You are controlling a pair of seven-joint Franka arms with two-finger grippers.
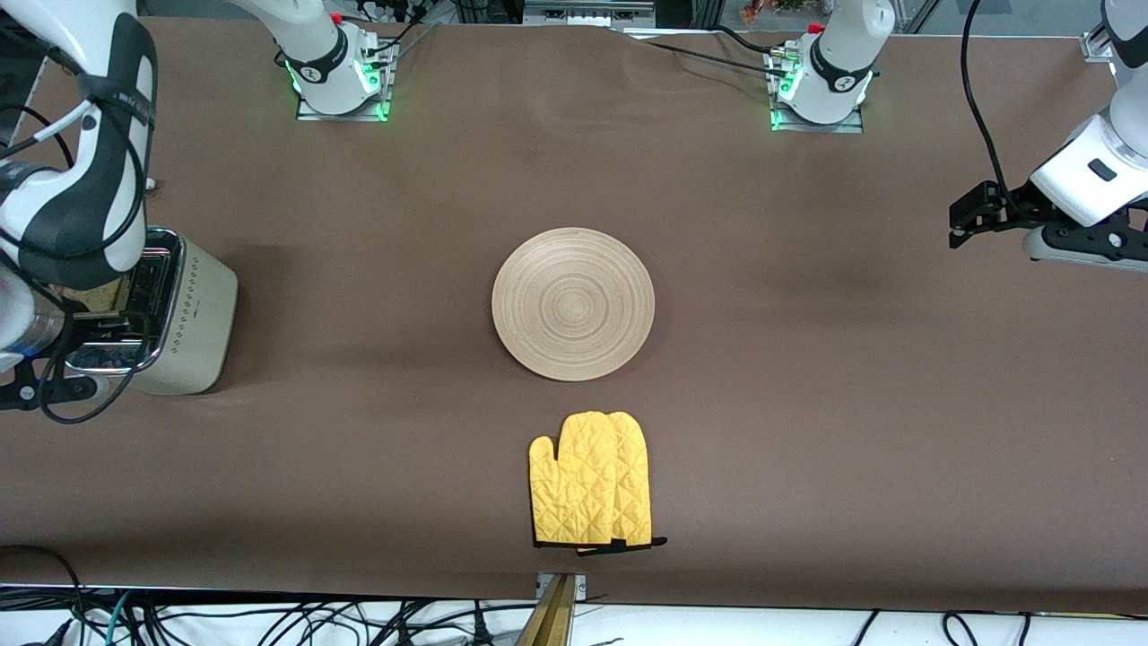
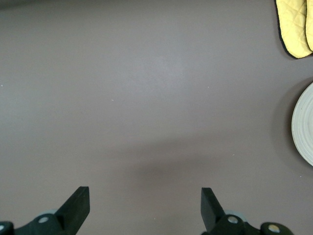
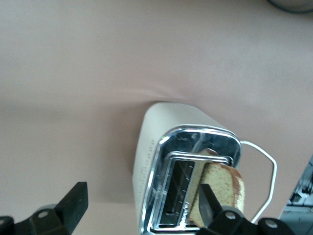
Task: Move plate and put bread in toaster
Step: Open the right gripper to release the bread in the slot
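Observation:
The cream toaster [image 1: 193, 314] stands at the right arm's end of the table. In the right wrist view the toaster [image 3: 161, 147] shows its chrome top, and the bread [image 3: 222, 188] sticks out of one slot, leaning a little. The other slot is empty. My right gripper [image 3: 142, 200] is open above the toaster, with one finger [image 3: 208, 203] beside the bread and not gripping it. The pale wooden plate [image 1: 573, 303] lies empty mid-table; its edge shows in the left wrist view [image 2: 304, 125]. My left gripper [image 1: 964, 224] is open [image 2: 145, 200] over bare table at the left arm's end.
A yellow quilted oven mitt [image 1: 592, 492] lies nearer the front camera than the plate; it also shows in the left wrist view [image 2: 293, 24]. The toaster's white cord [image 3: 266, 169] loops beside it. The right arm hides much of the toaster in the front view.

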